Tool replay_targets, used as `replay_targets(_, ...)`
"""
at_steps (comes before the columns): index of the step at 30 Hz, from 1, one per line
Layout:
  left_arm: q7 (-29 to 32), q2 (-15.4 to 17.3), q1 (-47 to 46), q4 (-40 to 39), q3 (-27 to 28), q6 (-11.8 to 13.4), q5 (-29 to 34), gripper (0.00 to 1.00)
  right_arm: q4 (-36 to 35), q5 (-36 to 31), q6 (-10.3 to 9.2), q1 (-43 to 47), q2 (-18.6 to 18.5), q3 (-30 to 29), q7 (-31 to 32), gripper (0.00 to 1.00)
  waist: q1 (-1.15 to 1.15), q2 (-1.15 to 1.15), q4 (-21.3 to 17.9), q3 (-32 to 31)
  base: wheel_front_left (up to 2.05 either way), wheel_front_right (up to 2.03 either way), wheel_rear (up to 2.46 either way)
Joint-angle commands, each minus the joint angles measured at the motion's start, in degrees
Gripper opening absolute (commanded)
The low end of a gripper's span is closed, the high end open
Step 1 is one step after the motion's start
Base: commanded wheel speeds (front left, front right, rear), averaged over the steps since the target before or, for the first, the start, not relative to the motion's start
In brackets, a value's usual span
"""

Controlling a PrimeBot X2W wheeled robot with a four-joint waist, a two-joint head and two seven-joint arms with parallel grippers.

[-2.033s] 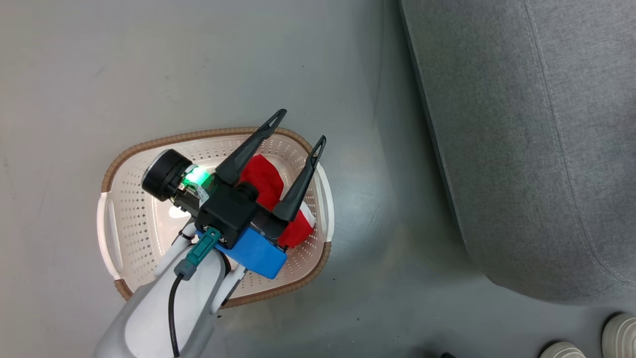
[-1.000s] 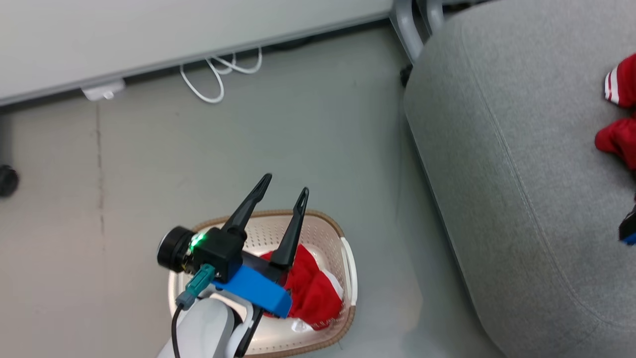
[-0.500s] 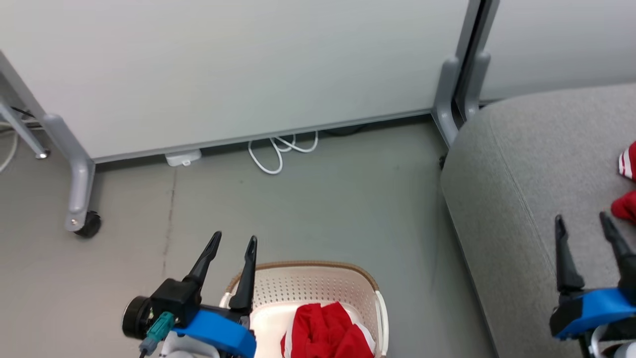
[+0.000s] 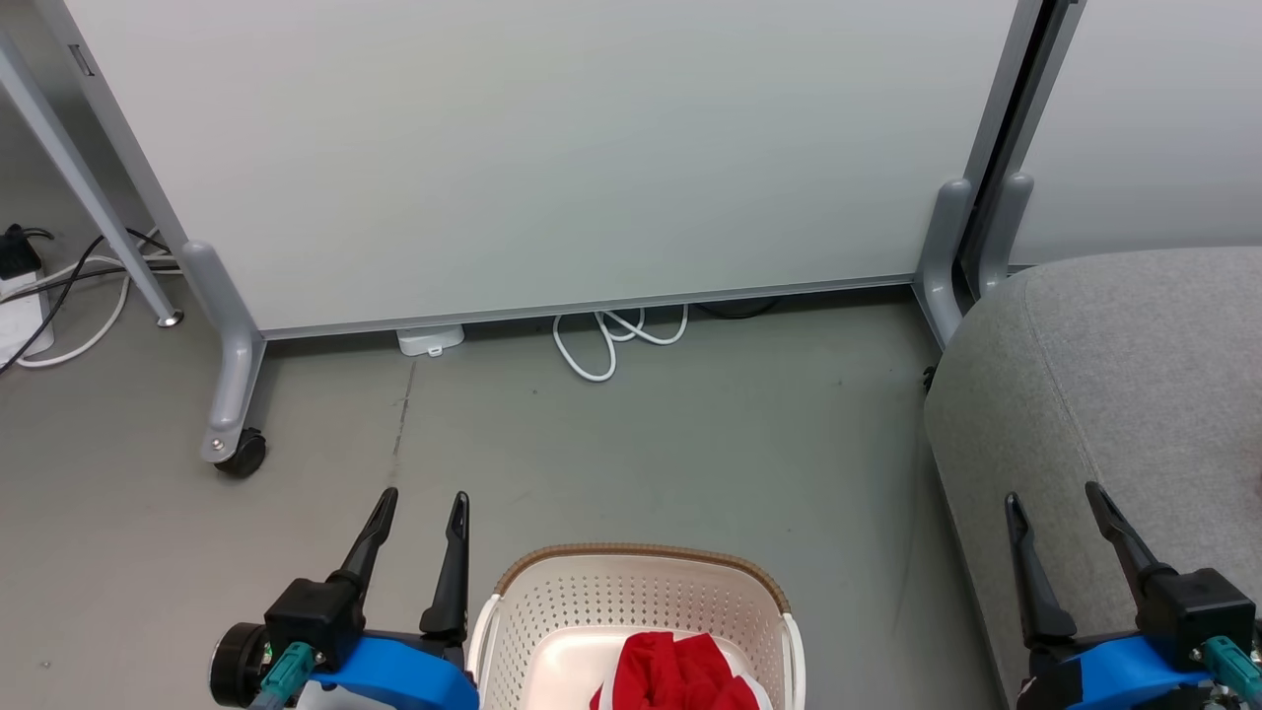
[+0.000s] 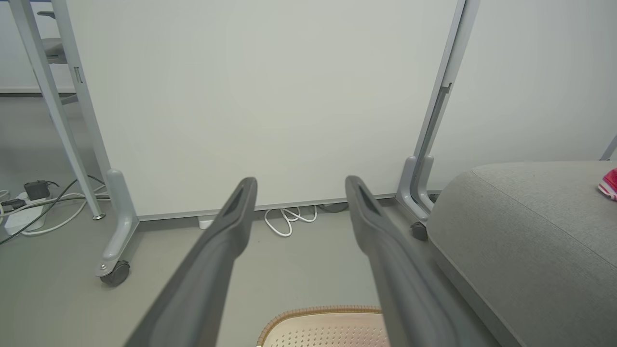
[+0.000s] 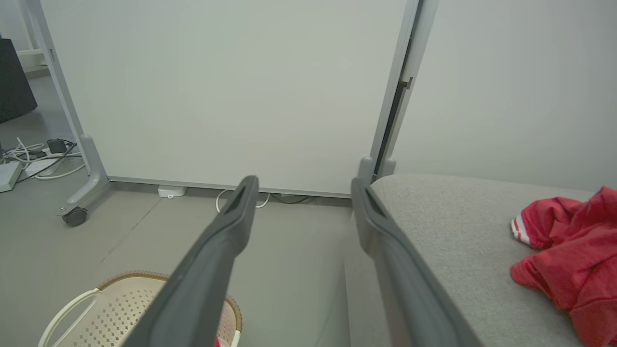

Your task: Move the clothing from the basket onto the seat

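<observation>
At lower left, head view: the left gripper [image 4: 423, 496] is shown with its fingers parted and nothing held between them.
Lower right, head view: the right gripper [image 4: 1052, 493] is likewise spread and empty, and is seen against the near edge of the seat [image 4: 1134, 375].
Basket, head view: the basket [image 4: 641, 553] is set on the floor [image 4: 690, 444] between the two grippers. A red garment [image 4: 680, 673] is contained in it.
Background, head view: a wheeled partition panel [image 4: 552, 148] is stood behind, with a white cable [image 4: 611, 345] looped at its base.
Left wrist view: the fingers are held wide apart and nothing is gripped. The basket rim is seen below them. The seat is at right, with a second red garment [image 5: 610, 182] at its far edge.
Right wrist view: the fingers are spread and nothing is gripped. The second red garment, trimmed in white stripes, is crumpled on the seat at right. The basket is at lower left.
</observation>
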Motion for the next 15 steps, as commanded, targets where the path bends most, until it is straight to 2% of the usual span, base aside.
replay_targets(1, -0.16, 0.02, 0.21, 0.11, 0.18, -0.11, 0.17, 1.0, -0.16, 0.3, 0.01, 1.06, 0.25, 0.0, -0.37, 1.0, 0.01, 0.0, 0.05, -0.08, 0.0, 0.0, 0.0)
replay_targets(15, -0.16, -0.31, -0.43, 1.14, -0.51, -0.11, -0.08, 1.0, -0.01, 0.66, 0.01, 0.83, 0.4, -1.43, -0.55, 1.0, 0.01, 0.0, 0.72, 0.54, 0.0, 0.0, 0.0)
